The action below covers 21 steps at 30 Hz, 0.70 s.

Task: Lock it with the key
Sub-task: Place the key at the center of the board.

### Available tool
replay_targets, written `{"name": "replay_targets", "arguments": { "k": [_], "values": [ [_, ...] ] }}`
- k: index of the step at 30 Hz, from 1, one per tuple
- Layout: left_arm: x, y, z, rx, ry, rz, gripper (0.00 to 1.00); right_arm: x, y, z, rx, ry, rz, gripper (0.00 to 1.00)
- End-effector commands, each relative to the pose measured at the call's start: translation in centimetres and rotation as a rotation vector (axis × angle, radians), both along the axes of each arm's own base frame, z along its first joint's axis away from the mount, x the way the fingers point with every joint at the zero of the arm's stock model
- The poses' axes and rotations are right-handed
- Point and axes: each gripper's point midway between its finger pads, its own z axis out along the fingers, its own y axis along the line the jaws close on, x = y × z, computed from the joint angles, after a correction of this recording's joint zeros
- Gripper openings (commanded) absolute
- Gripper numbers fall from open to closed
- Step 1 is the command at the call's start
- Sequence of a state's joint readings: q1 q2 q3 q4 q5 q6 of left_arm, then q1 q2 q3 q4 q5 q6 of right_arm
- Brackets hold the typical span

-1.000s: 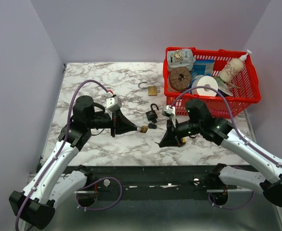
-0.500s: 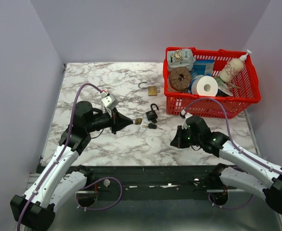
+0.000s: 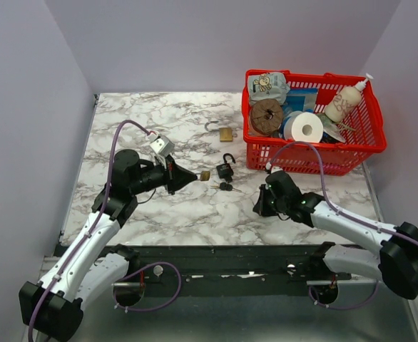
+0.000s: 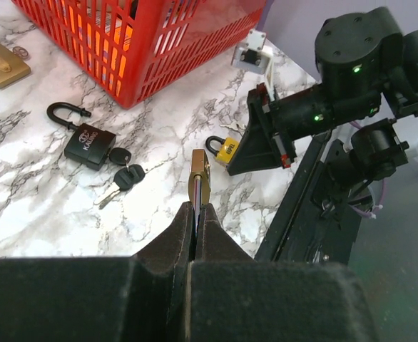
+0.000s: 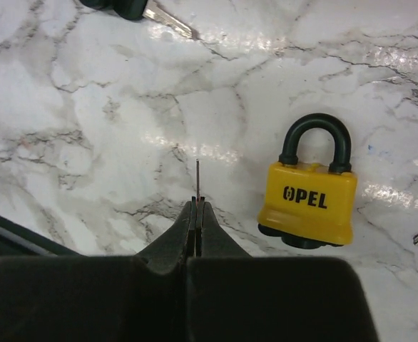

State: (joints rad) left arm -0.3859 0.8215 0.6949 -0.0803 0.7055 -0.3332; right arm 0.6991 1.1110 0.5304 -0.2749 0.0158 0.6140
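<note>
Left claw [image 4: 194, 208] is clamped on one end of a thin brass piece [image 4: 200, 174] — key or small lock, I cannot tell. Just right of it, at the overhead frame's centre, lies the black padlock [image 3: 225, 171], shackle open, keys [image 3: 223, 187] at its base. Lower right, the right claw [image 5: 197, 206] is pinched together, with a thin key in it, beside the yellow padlock [image 5: 310, 196]. Risk — such an end grip may let the brass twist or drop if it meets the desk [image 3: 138, 121].

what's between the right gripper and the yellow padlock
Nothing: bare marble separates the right gripper from the yellow padlock, as the right wrist view shows.
</note>
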Motion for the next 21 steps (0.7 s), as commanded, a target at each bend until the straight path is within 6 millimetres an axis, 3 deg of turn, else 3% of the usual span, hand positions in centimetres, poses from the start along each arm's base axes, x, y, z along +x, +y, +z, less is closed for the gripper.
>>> {"name": "replay_targets", "arguments": {
  "k": [1,8,13,21],
  "values": [
    [1.0,0.0,1.2,-0.034,-0.026,0.033,0.0,1.8,0.1,-0.1,-0.05,-0.01,-0.047,0.01],
    [1.0,0.3,0.1,-0.019,-0.003,0.04,0.0,2.7,1.8,-1.7,-0.08,0.069,-0.02,0.01],
    [1.1,0.3,-0.2,-0.013,-0.002,0.037,0.0,1.6,1.4,-3.6,-0.112,0.167,-0.044,0.01],
    [1.3,0.3,-0.4,-0.014,-0.001,0.037,0.0,1.0,1.0,-4.3,-0.118,0.184,-0.056,0.05]
  ]
}}
